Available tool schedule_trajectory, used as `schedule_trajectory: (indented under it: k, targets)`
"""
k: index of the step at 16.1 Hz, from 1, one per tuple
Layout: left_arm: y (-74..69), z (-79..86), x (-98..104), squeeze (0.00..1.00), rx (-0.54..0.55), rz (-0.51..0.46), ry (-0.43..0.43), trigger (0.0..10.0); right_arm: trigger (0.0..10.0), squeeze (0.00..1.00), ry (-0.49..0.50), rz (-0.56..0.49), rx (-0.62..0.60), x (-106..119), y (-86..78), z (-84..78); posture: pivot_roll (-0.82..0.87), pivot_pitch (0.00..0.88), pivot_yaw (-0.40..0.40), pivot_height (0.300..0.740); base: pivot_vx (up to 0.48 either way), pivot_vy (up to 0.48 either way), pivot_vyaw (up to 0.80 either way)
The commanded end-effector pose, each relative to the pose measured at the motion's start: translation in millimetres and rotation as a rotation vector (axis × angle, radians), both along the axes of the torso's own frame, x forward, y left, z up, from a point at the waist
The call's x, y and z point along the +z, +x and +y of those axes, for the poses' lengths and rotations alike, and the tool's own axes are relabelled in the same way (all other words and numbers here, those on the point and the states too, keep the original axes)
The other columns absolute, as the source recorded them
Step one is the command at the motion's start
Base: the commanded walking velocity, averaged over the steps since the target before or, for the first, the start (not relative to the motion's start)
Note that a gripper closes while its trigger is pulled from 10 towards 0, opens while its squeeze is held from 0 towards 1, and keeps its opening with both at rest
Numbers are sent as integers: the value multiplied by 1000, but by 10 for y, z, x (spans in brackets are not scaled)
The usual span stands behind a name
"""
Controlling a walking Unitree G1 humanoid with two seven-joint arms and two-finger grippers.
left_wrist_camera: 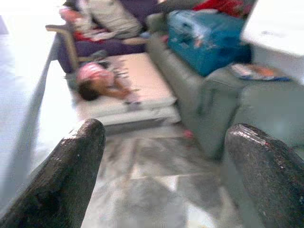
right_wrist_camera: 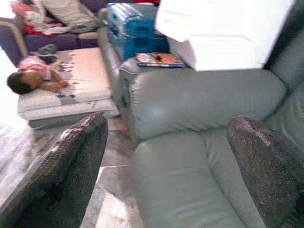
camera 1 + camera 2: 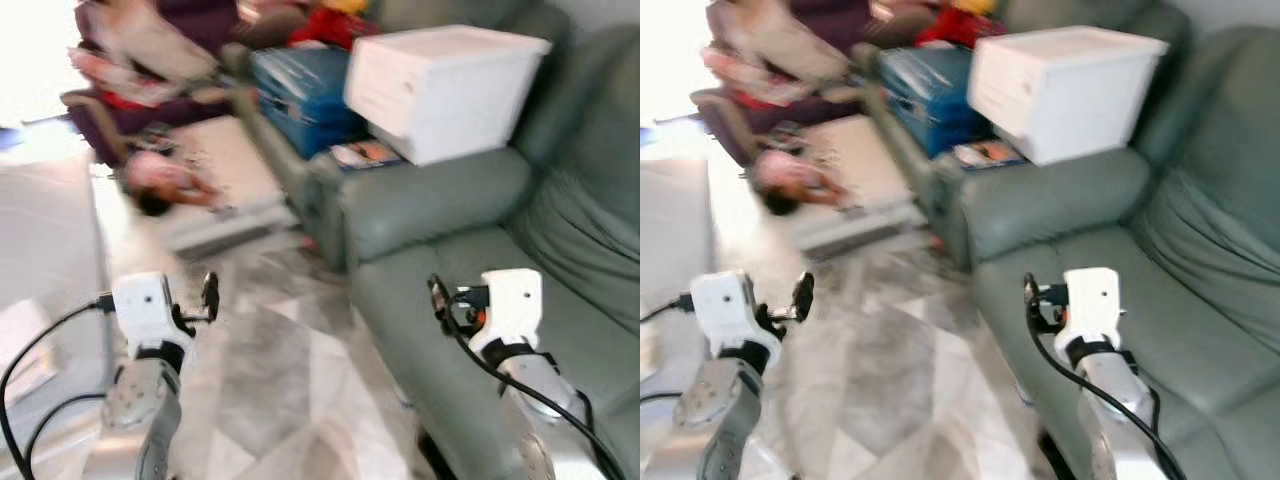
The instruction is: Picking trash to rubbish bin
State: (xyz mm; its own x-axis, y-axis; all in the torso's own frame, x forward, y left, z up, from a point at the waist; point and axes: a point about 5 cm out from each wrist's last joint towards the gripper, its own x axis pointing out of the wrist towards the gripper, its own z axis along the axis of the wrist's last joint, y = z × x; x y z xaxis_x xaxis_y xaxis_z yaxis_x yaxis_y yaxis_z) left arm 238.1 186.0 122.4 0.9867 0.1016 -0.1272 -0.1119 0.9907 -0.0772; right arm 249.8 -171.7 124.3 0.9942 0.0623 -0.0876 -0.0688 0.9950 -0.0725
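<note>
A grey-green leather sofa (image 3: pixel 470 230) bordered the open marble floor (image 3: pixel 270 370). A white plastic box (image 3: pixel 440 90) sat on the sofa's armrest. The right gripper (image 2: pixel 166 166) hovered spread over the seat, the left gripper (image 1: pixel 161 175) spread over the floor. The blurred pictures showed no recognisable trash or bin.

A grey-green sofa (image 3: pixel 480 260) stood on the right, on a grey marble floor (image 3: pixel 270 380). A low mattress (image 2: pixel 71 90) lay beside it. A purple couch (image 1: pixel 109 45) stood behind. Strong light came from the left.
</note>
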Motion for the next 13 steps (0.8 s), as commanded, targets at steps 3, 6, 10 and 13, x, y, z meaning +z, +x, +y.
schedule_trajectory:
  k: [3,6,10,13]
  targets:
    - [-42,-27,48,0,-24,-10,65,10000,10000,0,12,-27,24,102,-2,52,66,5,17,740,0,0,800]
    - [-48,-76,31,0,-42,9,32,10000,10000,0,25,-32,44,131,2,109,67,9,18,740,0,0,800]
    - [-45,-110,54,0,-66,11,8,10000,10000,0,30,-31,49,155,-4,106,59,14,17,740,0,0,800]
    - [-55,-158,80,0,-69,-13,-48,10000,10000,0,33,-28,57,171,-11,111,54,13,14,740,0,0,800]
